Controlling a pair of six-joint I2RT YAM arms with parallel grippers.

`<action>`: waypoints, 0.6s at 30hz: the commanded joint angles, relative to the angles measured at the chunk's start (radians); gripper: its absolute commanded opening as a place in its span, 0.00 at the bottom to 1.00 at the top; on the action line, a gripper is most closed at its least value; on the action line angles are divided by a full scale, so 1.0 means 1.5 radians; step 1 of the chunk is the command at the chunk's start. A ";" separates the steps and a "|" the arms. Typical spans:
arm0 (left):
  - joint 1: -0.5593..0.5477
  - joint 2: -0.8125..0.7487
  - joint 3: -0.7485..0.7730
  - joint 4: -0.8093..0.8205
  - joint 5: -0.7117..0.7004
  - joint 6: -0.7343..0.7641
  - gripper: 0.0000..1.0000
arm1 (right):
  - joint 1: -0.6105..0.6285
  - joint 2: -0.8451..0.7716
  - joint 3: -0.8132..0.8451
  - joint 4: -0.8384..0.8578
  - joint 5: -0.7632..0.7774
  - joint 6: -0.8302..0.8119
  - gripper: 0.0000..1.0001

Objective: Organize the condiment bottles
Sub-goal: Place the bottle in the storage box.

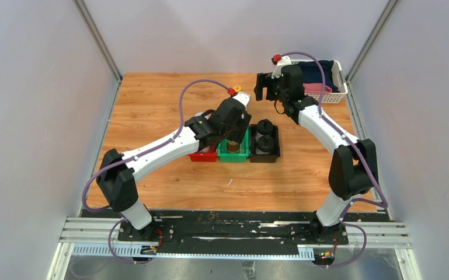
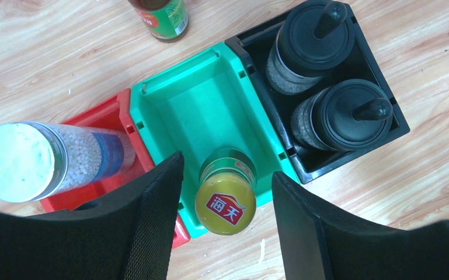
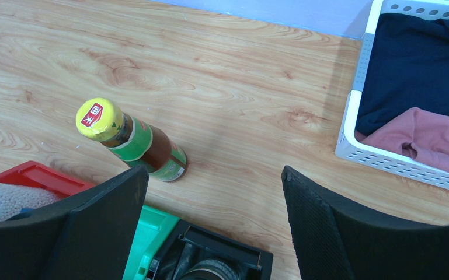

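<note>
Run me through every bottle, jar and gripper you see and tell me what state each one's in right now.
Brown yellow-capped bottle: upright in the green plastic bin, between the left fingers, not gripped.
Second brown yellow-capped bottle: upright on the table, outside the bins.
Two pale black-domed bottles: upright in the black plastic bin.
Silver-lidded jar: standing in the red plastic bin.
Left gripper: open.
Right gripper: open, empty.

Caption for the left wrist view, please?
Open left end effector straddles a yellow-capped brown bottle standing in the green plastic bin.
</note>
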 commanded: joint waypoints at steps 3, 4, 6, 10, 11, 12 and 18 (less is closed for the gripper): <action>-0.008 -0.008 0.023 0.021 -0.042 0.006 0.66 | -0.009 0.007 0.012 -0.002 0.004 -0.001 0.88; -0.008 -0.010 0.028 0.022 -0.049 0.009 0.67 | -0.009 0.008 0.013 -0.003 0.004 -0.001 0.88; -0.009 -0.016 0.037 0.021 -0.068 0.012 0.70 | -0.009 0.007 0.015 -0.005 0.004 -0.003 0.88; -0.008 -0.034 0.066 0.035 -0.126 0.012 0.77 | -0.008 0.006 0.022 -0.014 0.001 -0.008 0.88; -0.008 -0.045 0.072 0.046 -0.145 0.014 0.77 | -0.008 0.006 0.024 -0.017 -0.002 -0.009 0.88; -0.008 -0.054 0.077 0.061 -0.167 0.016 0.79 | -0.008 0.006 0.027 -0.022 -0.005 -0.010 0.88; -0.008 -0.112 0.085 0.192 -0.331 0.039 0.86 | 0.000 0.004 0.067 -0.068 -0.026 -0.026 0.88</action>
